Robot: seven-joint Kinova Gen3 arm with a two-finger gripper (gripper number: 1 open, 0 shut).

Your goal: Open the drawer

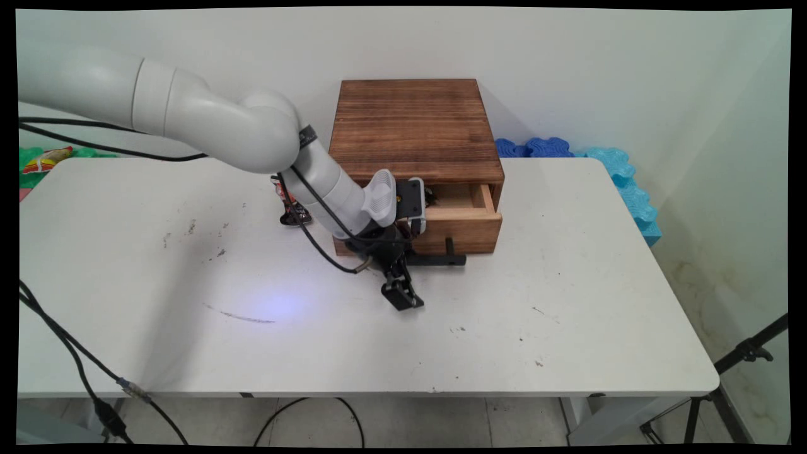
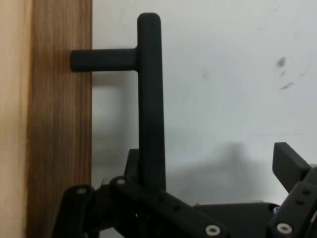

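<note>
A dark wooden box [image 1: 413, 129] stands at the table's back middle, its light wood drawer [image 1: 463, 211] pulled partly out. A black bar handle [image 1: 441, 259] sits on the drawer front. My gripper [image 1: 401, 295] hangs low in front of the drawer at the handle's left end, its tips near the table top. In the hand view the handle bar [image 2: 150, 99] runs upright, joined by a short post to the drawer front [image 2: 59, 124] on the left. The gripper [image 2: 198, 208] is open, and the bar passes between the fingers, nearer the left one. The right finger [image 2: 290, 166] stands well apart from it.
A small dark and red object [image 1: 293, 211] stands left of the box, half hidden by the arm. Blue foam pieces [image 1: 605, 170] lie past the table's back right edge. A green thing with a snack bag [image 1: 44, 161] lies at far left. A tripod [image 1: 744, 356] stands at right.
</note>
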